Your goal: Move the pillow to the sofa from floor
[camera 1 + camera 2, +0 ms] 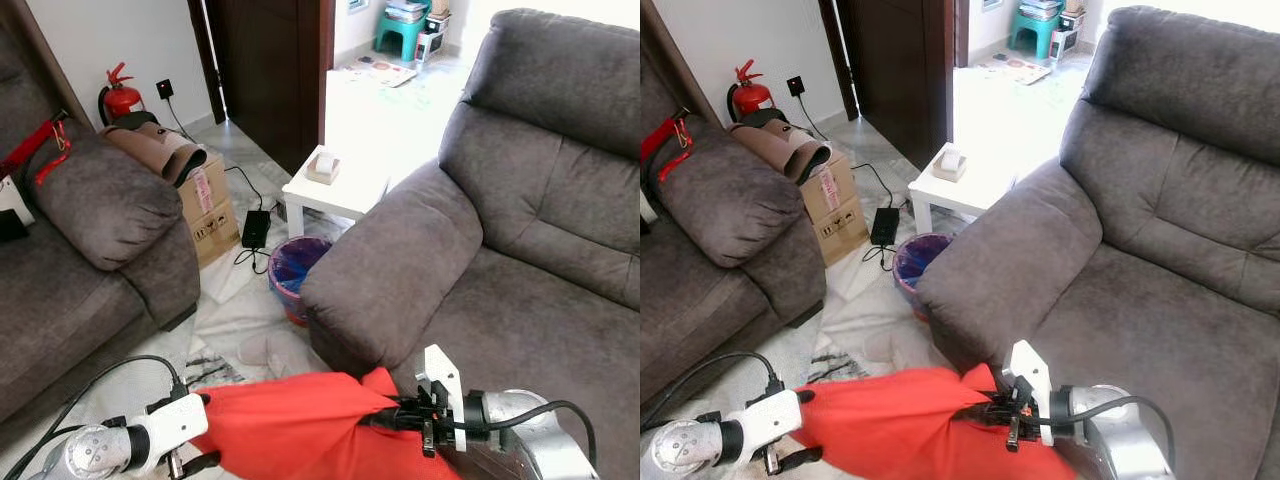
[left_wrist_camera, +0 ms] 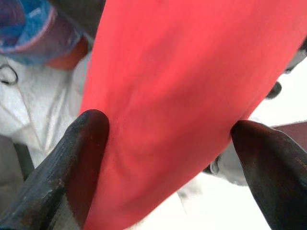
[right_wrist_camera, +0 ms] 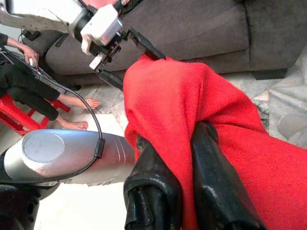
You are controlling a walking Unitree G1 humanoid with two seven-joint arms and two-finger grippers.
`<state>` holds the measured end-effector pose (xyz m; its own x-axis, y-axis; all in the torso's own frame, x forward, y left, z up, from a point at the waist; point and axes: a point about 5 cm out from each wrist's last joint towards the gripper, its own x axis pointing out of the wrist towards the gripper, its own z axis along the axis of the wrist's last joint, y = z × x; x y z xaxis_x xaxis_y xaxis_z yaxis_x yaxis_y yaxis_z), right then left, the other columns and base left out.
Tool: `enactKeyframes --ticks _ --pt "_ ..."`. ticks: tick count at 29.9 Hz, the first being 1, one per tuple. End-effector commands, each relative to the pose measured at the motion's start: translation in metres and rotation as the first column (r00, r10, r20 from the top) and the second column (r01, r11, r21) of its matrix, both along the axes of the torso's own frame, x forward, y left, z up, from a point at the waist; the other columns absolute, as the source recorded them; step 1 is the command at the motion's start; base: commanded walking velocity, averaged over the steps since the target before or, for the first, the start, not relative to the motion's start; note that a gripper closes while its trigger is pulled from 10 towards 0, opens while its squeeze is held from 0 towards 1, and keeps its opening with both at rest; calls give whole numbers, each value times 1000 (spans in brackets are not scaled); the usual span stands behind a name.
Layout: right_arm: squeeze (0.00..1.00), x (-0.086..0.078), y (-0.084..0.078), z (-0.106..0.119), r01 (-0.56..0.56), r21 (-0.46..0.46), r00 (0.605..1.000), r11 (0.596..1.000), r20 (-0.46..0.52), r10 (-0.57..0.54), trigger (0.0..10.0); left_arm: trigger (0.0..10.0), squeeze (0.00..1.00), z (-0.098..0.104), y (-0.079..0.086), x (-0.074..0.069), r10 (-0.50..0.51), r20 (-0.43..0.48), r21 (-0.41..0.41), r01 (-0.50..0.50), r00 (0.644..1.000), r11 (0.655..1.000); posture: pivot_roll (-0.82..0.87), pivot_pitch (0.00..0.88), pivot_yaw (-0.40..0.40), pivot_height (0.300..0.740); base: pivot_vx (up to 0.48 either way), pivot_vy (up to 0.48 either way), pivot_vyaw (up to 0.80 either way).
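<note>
Pillow: red fabric pillow (image 1: 290,425), held up at the bottom centre of the head frame between my two arms, clear of the floor and just in front of the sofa's arm.
Right gripper: my right gripper (image 3: 184,153) is clenched on a bunched fold of the red pillow; in the right wrist frame I see cloth pinched between both black fingers (image 3: 153,187). In the head frame it sits at the pillow's right corner (image 1: 395,410).
Left gripper: my left gripper (image 1: 190,430) is at the pillow's left edge, lower left of the head frame. In the left wrist frame its two black fingers (image 2: 72,158) stand spread with the red cloth between them; I cannot tell whether they actually press on it.
Sofa: grey upholstered sofa (image 1: 540,230) fills the right side of the head frame, its padded arm (image 1: 400,260) at centre.
Other seat: second grey sofa (image 1: 80,240) at the left edge.
Floor: pale marble floor (image 1: 225,310) at centre.
Side table: small white table (image 1: 335,190) at upper centre.
Bin: blue-lined waste bin (image 1: 295,270) beside the sofa arm.
Box: cardboard box (image 1: 205,205) left of centre.
Extinguisher: red fire extinguisher (image 1: 120,95) at upper left.
Person: bare feet (image 3: 79,112) at the left of the right wrist frame.
</note>
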<state>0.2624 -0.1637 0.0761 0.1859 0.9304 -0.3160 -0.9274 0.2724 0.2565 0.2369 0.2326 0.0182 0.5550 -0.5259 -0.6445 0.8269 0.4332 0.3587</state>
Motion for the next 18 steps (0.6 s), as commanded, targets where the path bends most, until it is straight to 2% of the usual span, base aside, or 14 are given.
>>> enactKeyframes --ticks 1,3,4,6,10,18 --pt "0 5 5 26 -46 91 994 995 104 36 10000 10000 0 -5 3 -1 28 -10 18 -27 1000 999 62 150 12 740 0 0 0" --pt "0 6 3 26 -36 82 994 996 110 27 10000 9647 0 -5 4 3 56 15 25 -56 998 998 61 154 10 740 0 0 0" --pt "0 6 2 26 -29 78 993 997 113 20 10000 39 0 -5 5 5 79 29 33 -80 996 996 61 154 10 740 0 0 0" --pt "0 6 2 28 -30 85 993 996 114 21 10000 0 0 -6 6 10 114 46 39 -116 992 992 60 154 7 740 0 0 0" --pt "0 6 1 31 -29 91 993 995 118 18 10000 0 0 -8 2 10 120 45 12 -121 992 993 60 154 7 740 0 0 0" --pt "0 7 -1 33 -20 89 992 996 124 9 10000 0 0 -13 -11 8 88 32 -37 -87 996 996 51 156 3 740 0 0 0"
